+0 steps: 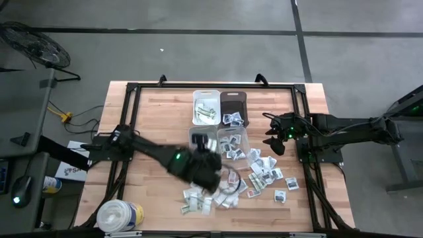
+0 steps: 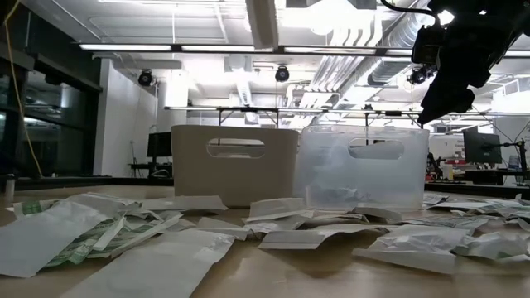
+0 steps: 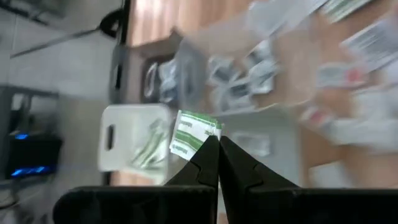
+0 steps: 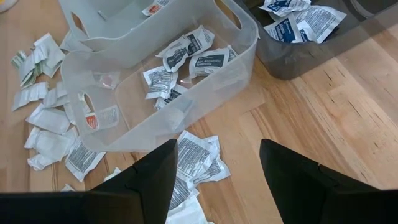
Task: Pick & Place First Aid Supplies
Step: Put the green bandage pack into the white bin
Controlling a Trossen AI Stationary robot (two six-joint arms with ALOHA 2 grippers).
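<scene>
Left hand (image 3: 217,144): fingers pressed together on a green-and-white packet (image 3: 194,133), which stands up past the fingertips; the hand hangs over the middle of the bench (image 1: 158,106), just beside the clear bins.
Packet's long axis: roughly in line with the fingers, pointing toward the bin cluster.
Target bearing: judged from the left wrist view, the white bin (image 1: 206,107) already holding greenish packets is the likely goal; in the high view it lies at about 12 o'clock from the left hand (image 1: 206,165), beyond the near clear bin (image 1: 200,137).
Right hand (image 4: 217,163): fingers partly open, nothing between them, hovering by the dark bin (image 1: 232,106) and the clear bin (image 4: 161,74) with dark-print packets.
Nearer arm: the left, and it alone carries a packet.
Loose packets (image 1: 268,173): scattered on the bench from 3 to 6 o'clock of the left hand.
Risk: a drop short of the white bin probably lands the packet in the clear one.
</scene>
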